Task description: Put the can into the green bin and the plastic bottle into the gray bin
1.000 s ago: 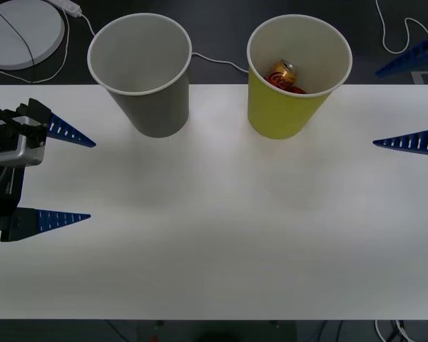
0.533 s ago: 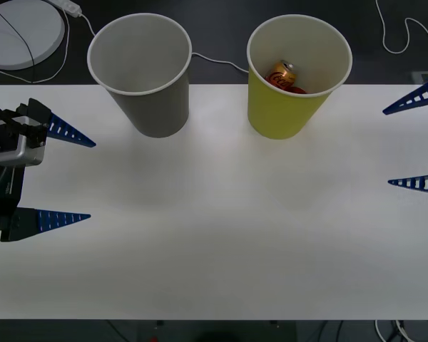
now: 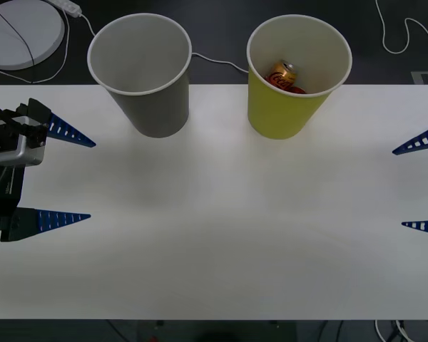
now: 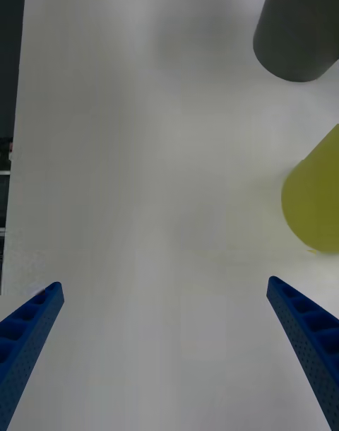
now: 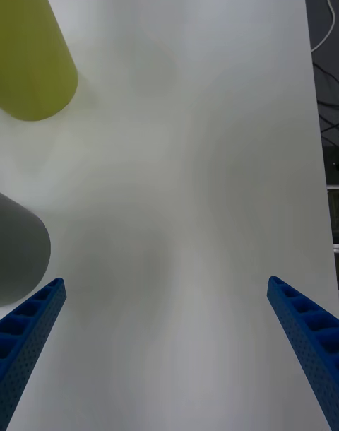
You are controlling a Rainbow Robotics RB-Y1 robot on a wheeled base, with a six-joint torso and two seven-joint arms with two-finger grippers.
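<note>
A white counter (image 3: 214,235) carries 2 large tapered paper-cup-shaped bins at its far edge, both standing upright with white rims and pale insides. The gray bin (image 3: 148,78) stands on the robot's left side and the yellow-green bin (image 3: 294,78) on the right, with a gap of bare counter between them. Inside the green bin lies the small drink can (image 3: 283,76), its gold top and gold-orange body with white script tilted against the inner wall, red showing lower down. The inside of the gray bin shows pale wall and nothing else that can be made out.

The left claw (image 3: 68,174) sits high over the counter near its left edge, its 2 blue ribbed fingers spread wide apart and pointing toward the middle, gripping nothing. In the left wrist view the same fingers (image 5: 32,332) stand at the 2 corners with bare counter between them, and the gray bin (image 5: 20,254) and green bin (image 5: 35,49) sit off to one side.

The right claw (image 3: 421,182) is at the right edge of the counter, also spread wide and holding nothing. In the right wrist view its fingers (image 4: 304,339) frame bare counter, with the green bin (image 4: 316,205) nearer and the gray bin (image 4: 296,25) beyond it.

A round white disc (image 3: 20,32) with a cable lies on the dark floor behind the counter's left corner.
</note>
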